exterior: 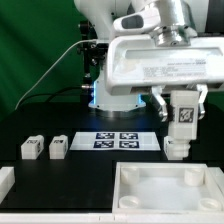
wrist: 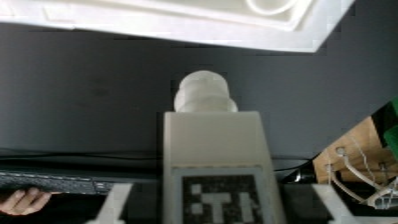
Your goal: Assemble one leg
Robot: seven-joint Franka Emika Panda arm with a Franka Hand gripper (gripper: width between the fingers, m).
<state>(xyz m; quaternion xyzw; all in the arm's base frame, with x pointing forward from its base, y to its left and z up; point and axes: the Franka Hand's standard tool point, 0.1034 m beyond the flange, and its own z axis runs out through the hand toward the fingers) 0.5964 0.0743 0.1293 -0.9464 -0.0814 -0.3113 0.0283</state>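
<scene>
My gripper (exterior: 183, 103) is shut on one leg (exterior: 184, 117), a small white block with a black-and-white tag. I hold it upright above the table at the exterior view's right. Its lower end (exterior: 177, 149) hangs just behind the far edge of the large white square piece (exterior: 165, 190). In the wrist view the leg (wrist: 214, 150) sits between my fingers (wrist: 121, 205), tag facing the camera and rounded tip (wrist: 205, 90) pointing away. My gripper (wrist: 217, 208) clamps its sides. Two more legs (exterior: 30, 148) (exterior: 57, 148) lie at the exterior view's left.
The marker board (exterior: 118, 140) lies mid-table in front of the robot base. Another white part (exterior: 5, 181) sits at the exterior view's left edge. The wrist view shows a white surface (wrist: 196, 20) beyond the leg, plus a keyboard (wrist: 71, 183) off the table.
</scene>
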